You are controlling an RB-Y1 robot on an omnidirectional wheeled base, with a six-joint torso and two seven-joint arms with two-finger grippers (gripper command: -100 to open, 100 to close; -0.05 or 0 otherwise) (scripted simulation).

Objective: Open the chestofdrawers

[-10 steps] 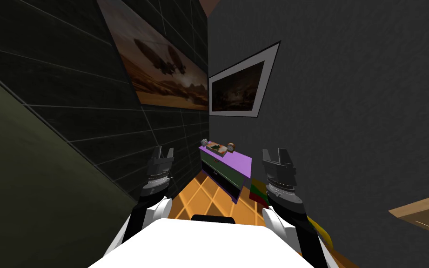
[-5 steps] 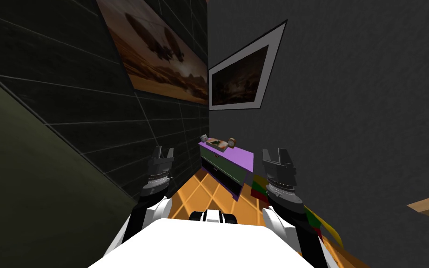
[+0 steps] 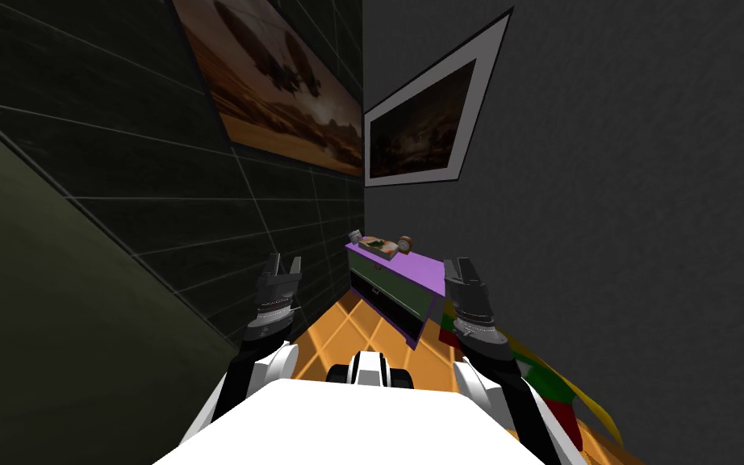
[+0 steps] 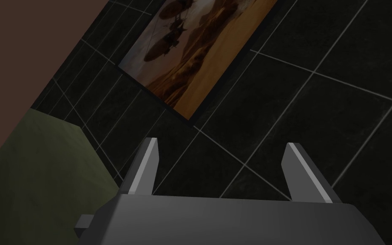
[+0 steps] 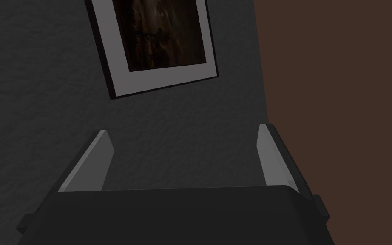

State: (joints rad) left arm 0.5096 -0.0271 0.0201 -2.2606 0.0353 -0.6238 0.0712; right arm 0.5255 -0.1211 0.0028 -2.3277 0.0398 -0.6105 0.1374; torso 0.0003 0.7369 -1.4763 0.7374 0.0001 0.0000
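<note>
Chest of drawers (image 3: 394, 292), purple-topped with dark green fronts, stood ahead on the orange tiled floor (image 3: 346, 331) against the dark grey wall (image 3: 604, 202) in the head view, with small clutter (image 3: 382, 245) on its top. The left gripper (image 3: 283, 263) hung short of it, and the right gripper (image 3: 461, 267) was raised in line with its near end. In the left wrist view, that gripper's fingers (image 4: 147, 166) stood spread apart. In the right wrist view, the fingers (image 5: 89, 163) were likewise spread, pinching nothing.

no readable text, labels or numbers anywhere
</note>
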